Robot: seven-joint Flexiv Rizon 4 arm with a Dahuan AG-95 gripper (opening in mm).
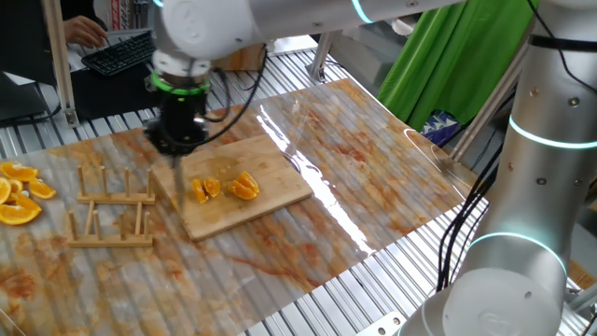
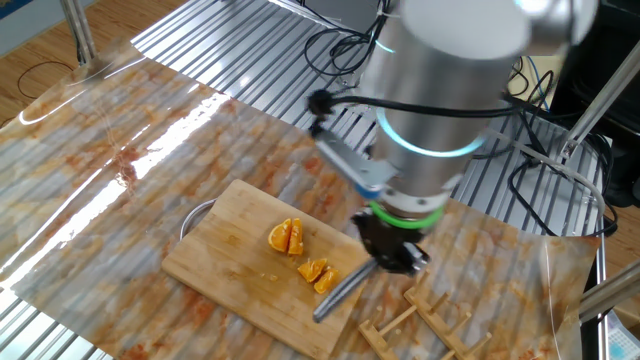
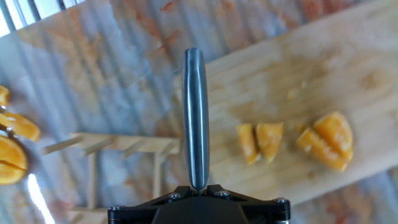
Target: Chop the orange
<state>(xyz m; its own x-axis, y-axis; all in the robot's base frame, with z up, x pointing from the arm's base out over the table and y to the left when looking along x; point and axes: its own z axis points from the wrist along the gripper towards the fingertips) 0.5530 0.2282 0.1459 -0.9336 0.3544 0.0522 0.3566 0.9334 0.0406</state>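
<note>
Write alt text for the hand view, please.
Seen from the hand, the gripper holds a knife pointing down over the edge of a wooden cutting board, where cut orange pieces lie to the right. A wooden rack and more orange slices sit left.

Gripper (image 3: 198, 198) mostly cut off by bottom edge in hand view, only top shows; fingers visible there, closed on knife (image 3: 195, 118) base; in both fixed views fingertips lost in dark blur, grip on the handle can't be made out. Knife blade motion-blurred in one fixed view, a thin streak; its tip vs board (image 1: 244, 187) contact can't tell. Heap of bigger orange slices (image 1: 19, 194) cut by left edge in one fixed view and hand view. Wooden rack (image 2: 420, 318) cut off at bottom of other fixed view; partly behind knife in hand view. Orange (image 3: 292, 140) pcs: exact count unclear, blurry.
</note>
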